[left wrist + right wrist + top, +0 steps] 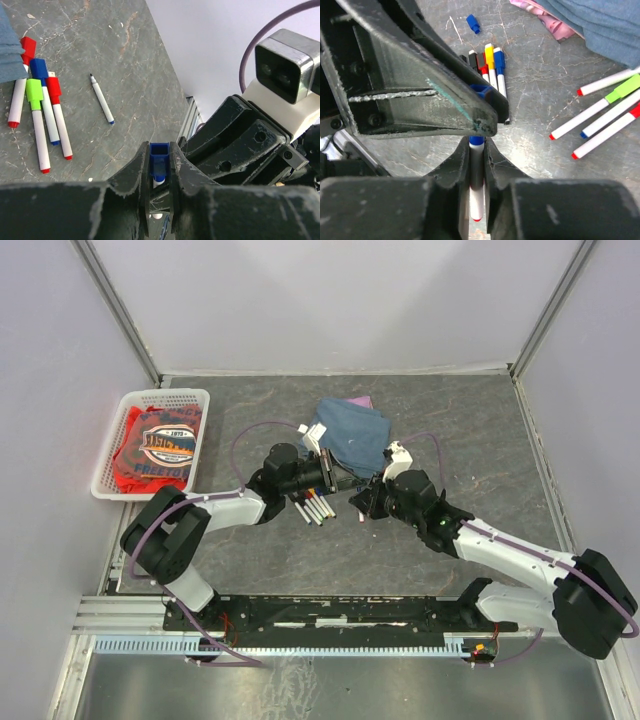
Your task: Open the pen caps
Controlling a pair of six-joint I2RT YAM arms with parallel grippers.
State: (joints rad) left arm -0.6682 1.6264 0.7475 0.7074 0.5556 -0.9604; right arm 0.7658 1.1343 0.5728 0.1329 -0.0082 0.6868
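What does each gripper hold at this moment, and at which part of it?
The left gripper pinches the blue cap at one end of a pen. The right gripper clamps the same pen on its white barrel.

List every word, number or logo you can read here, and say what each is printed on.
On the red printed cloth in the white basket: a round emblem with lettering, too small to read for certain; its bottom line looks like "FREE...".
On the marker pens: no print can be read on the white barrels.
Nothing else in view carries readable text.
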